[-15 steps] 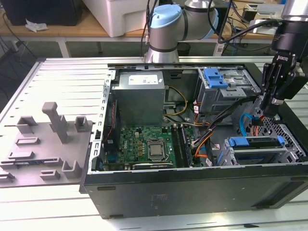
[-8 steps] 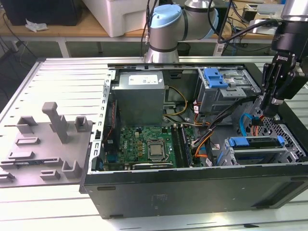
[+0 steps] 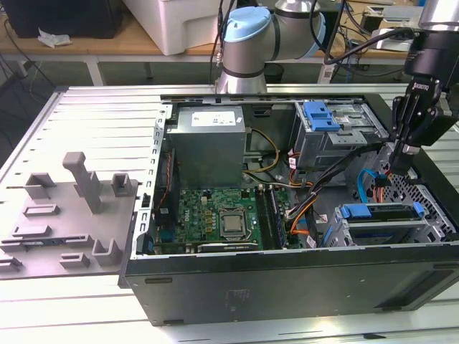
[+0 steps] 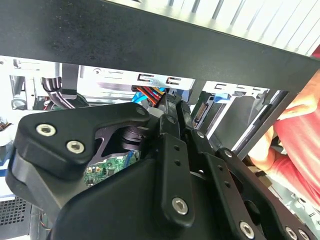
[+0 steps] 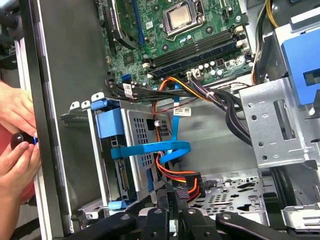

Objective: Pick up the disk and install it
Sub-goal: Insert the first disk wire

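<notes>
Here's the gripper [image 3: 393, 163], down inside the open computer case [image 3: 287, 283] on the exterior view's right. Its fingers are pinched narrow, with something small between them. The disk [image 3: 380, 213] sits in the lower drive cage [image 3: 337, 233] just beside it, with the blue carrier bracket facing up. The exterior view gives the wide picture: the grey power supply [image 3: 208, 147] carries a white sticker [image 3: 215, 118], its print too small to make out, and a blue latch [image 3: 320, 115] tops the upper bay. The first wrist view brings the gripper [image 5: 169, 192] in close, above a bundle of orange-and-red wires [image 5: 187, 182]. The disk [image 5: 122, 170] is slotted in its cage [image 5: 142, 130], a blue cable [image 5: 150, 150] looping across it. A small white tag [image 5: 182, 111] hangs on the wiring, unreadable, and the motherboard [image 5: 190, 30] lies beyond. A person's hands [image 5: 15, 150] rest at the case wall. In the second wrist view, the black gripper [image 4: 170, 106] is up close and a hand [image 4: 300, 130] sits alongside.
</notes>
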You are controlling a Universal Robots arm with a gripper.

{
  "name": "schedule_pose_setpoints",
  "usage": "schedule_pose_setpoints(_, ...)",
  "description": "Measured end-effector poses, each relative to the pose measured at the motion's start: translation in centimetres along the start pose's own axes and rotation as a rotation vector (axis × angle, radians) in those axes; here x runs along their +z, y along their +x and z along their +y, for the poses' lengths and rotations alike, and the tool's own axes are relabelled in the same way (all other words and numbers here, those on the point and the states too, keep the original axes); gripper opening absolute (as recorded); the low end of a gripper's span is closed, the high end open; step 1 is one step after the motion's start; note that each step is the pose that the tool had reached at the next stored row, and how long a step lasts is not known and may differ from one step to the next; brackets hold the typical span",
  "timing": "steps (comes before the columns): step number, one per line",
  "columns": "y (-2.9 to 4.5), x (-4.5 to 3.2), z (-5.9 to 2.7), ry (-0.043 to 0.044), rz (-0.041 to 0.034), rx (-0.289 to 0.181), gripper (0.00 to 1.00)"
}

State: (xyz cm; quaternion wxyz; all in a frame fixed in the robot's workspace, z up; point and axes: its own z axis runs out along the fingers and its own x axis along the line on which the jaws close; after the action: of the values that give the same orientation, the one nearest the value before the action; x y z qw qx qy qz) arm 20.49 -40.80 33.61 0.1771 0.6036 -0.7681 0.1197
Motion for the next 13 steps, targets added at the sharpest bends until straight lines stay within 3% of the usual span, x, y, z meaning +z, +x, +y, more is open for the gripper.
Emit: schedule_pose_setpoints(13,0.07,0.06,0.36,0.0000,0.0017,0.001,0.17)
